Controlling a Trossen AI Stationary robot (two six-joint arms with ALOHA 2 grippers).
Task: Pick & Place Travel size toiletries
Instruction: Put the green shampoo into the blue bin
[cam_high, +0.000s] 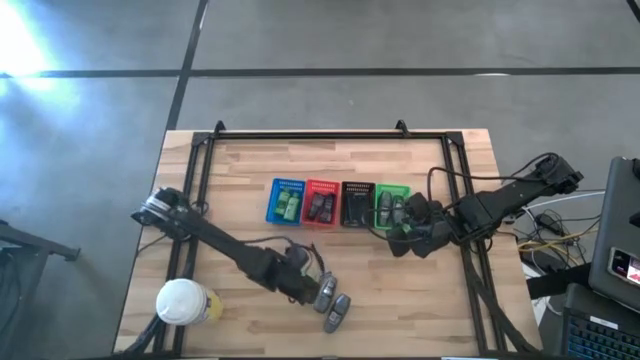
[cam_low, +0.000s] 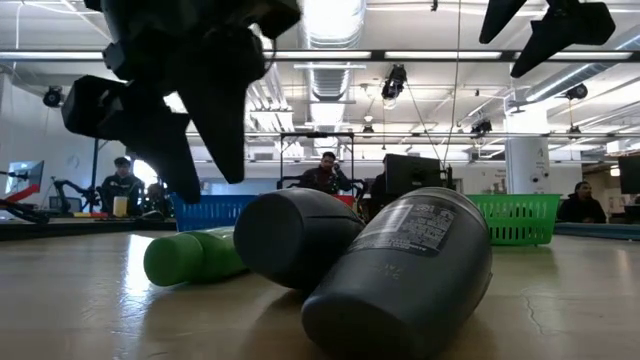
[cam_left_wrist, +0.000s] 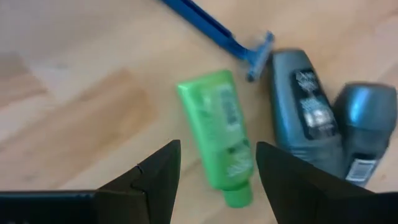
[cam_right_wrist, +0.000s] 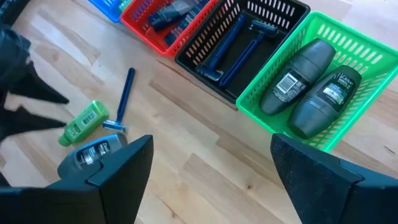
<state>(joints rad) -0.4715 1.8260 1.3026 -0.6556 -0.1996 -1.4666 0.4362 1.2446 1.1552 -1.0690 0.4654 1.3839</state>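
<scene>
The left end effector (cam_left_wrist: 214, 171) hangs open and empty over the green tube (cam_left_wrist: 217, 134), with grey deodorant sticks (cam_left_wrist: 305, 112) crowding at its 3 o'clock; closing off-centre could nudge them or the blue razor (cam_left_wrist: 214, 28). The right end effector (cam_right_wrist: 211, 180), open and empty, sits near the green basket (cam_right_wrist: 367, 50). Labels are unreadable.

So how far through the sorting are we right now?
Done: two grey deodorants lie in the green basket, razors in the black basket, items in the red and blue ones. In hand: nothing; left gripper hovers open over the green tube, right gripper open beside the green basket. Left: tube, blue razor, two grey bottles.
</scene>
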